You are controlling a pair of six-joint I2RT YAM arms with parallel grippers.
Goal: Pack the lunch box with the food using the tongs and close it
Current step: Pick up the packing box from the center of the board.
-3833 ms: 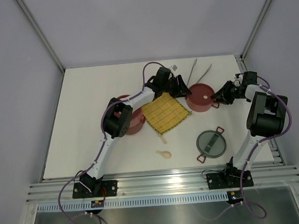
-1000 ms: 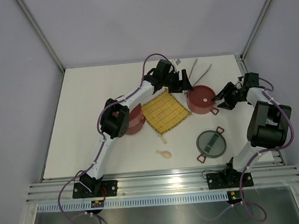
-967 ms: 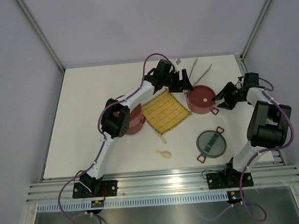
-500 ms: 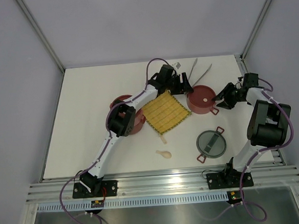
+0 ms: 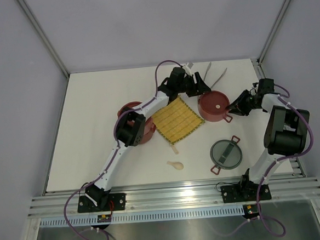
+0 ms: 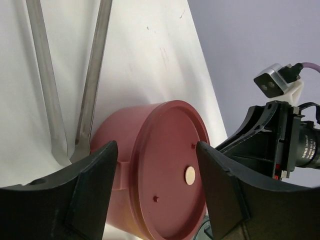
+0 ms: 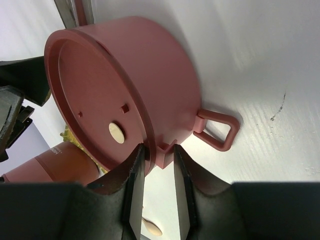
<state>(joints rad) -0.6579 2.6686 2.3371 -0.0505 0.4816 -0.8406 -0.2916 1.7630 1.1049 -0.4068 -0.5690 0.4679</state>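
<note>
1. Over the last half-second the right claw (image 7: 157, 149) has narrowed and moved in. It now looks clenched on the side of the lidded lunch box tier (image 5: 214, 106), just below the rim.
2. The left claw (image 6: 154, 145) has opened wider and hangs released, with a finger on either side of the tier and apart from it.
3. The tier stands upright on the worktop (image 5: 95, 130), just right of the yellow mat (image 5: 177, 120).
4. The tongs (image 6: 95, 70) lie flat just behind it. Their long axis runs from near-left to far-right, and the arms spread toward the far edge.

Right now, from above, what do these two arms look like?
The left arm and right arm share white links, chunky black joints, black bases. A purple cable loops along each. The left tool and right tool are black, two flat fingers each.
</note>
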